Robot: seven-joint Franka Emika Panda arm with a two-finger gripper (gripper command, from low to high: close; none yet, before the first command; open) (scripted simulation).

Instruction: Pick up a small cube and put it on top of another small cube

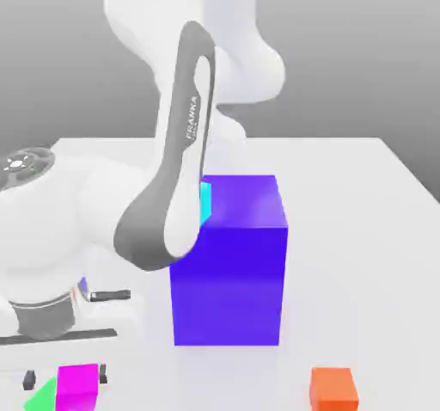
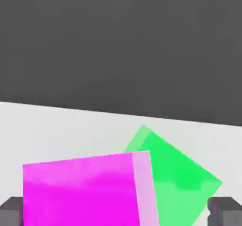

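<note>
simulated lab bench, plain white table [image 1: 361, 229], flat grey backdrop, untextured coloured blocks, franka arm [image 1: 185, 160]

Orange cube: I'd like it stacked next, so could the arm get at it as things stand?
Probably yes. The orange cube sits alone on the table, clear of the big blue block, and the gripper, open around the pink cube, isn't far.

The white Franka arm [image 1: 185, 143] is reaching down low at the exterior view's left, its dark two-finger gripper [image 1: 65, 375] standing with fingers [image 1: 29, 378] spread apart.
</note>
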